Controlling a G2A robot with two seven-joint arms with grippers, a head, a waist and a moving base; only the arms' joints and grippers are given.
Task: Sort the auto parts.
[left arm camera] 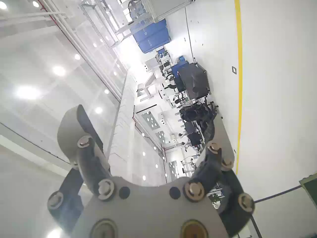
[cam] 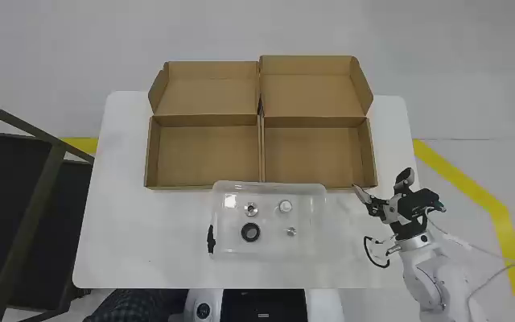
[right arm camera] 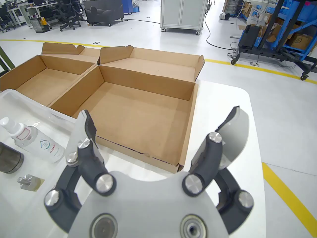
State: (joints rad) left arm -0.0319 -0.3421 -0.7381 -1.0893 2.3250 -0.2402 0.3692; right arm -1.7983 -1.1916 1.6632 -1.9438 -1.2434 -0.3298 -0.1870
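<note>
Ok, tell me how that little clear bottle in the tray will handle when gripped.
The clear bottle looks like thin plastic, so it is probably light and may flex under the fingers. Its smooth round body could slip or roll in the tray.

Right arm (cam: 426, 286) — white, entering from the near right corner in the top view, forearm angled forward. Its wrist carries the right end effector (cam: 382, 183), level and facing ahead, slightly inward. Jaws spread wide, with nothing between them. The fingers (right arm camera: 85, 125) are grey metal with dark ribbed inner pads and black linkages pinned at the base.

Left end effector (left arm camera: 143, 117) — tipped slightly upward. Jaws equally wide apart, empty.
</note>
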